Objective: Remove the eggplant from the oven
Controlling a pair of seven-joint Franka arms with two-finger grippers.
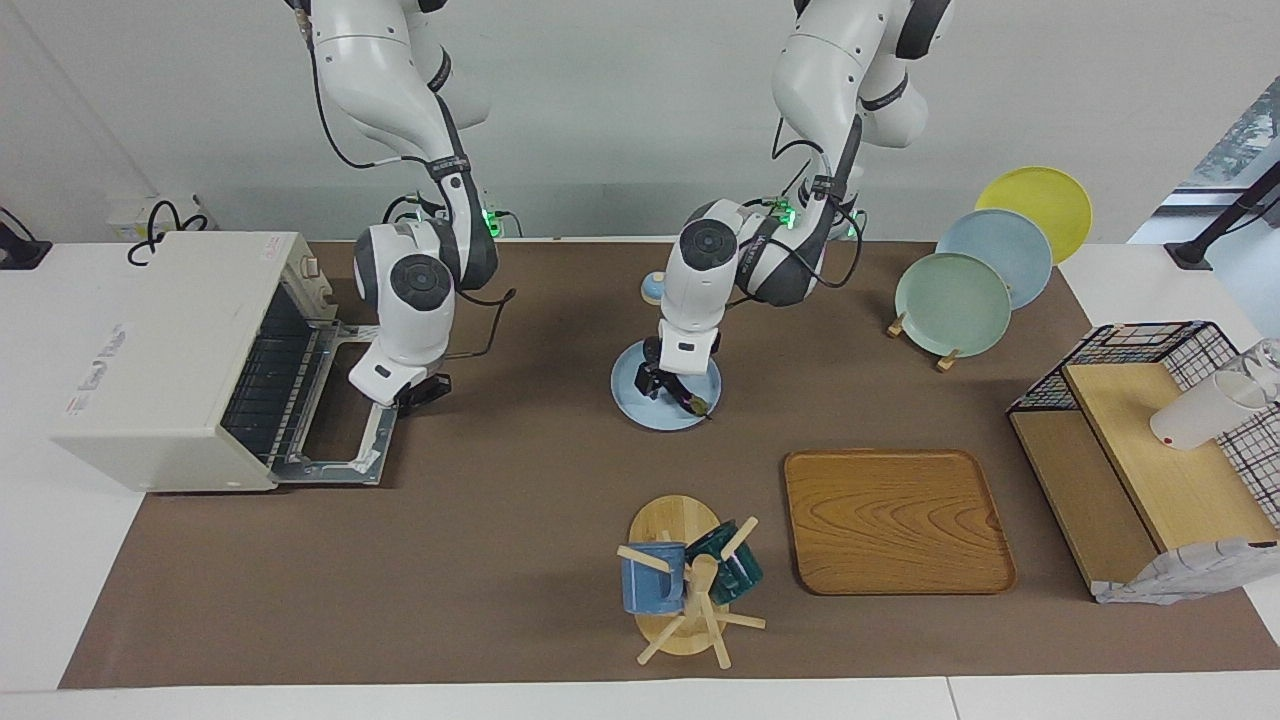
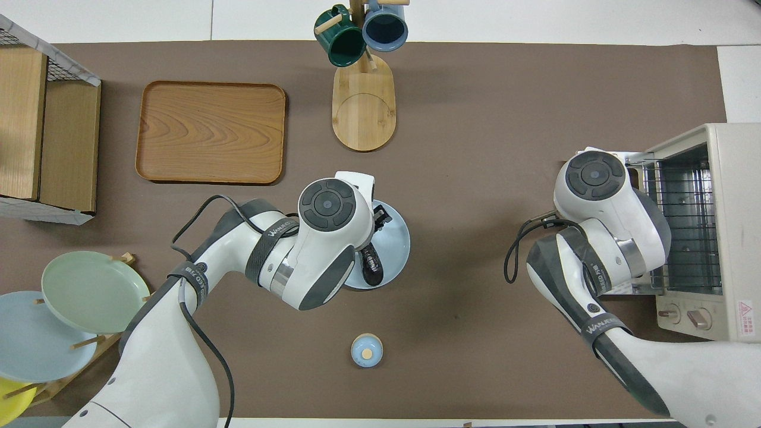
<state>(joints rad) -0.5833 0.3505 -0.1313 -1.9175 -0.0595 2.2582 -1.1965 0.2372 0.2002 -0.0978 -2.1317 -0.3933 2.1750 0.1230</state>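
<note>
I lower the left gripper (image 1: 668, 385), jaws spread, to grasp the eggplant (image 2: 371, 268) on the blue plate (image 2: 395, 238). The eggplant lies there, dark, slender, glossy, greenish-tipped, well apart from the open oven (image 1: 170, 360). The right gripper (image 1: 425, 388) moves closed at the door's outer edge.

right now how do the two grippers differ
The left gripper is open; the right gripper is shut. The left one is down over the blue plate where the eggplant lies; the right one is beside the oven, by its dropped door. The left one has the eggplant just under it; the right one holds nothing that shows. Both point down, low over the table.
</note>
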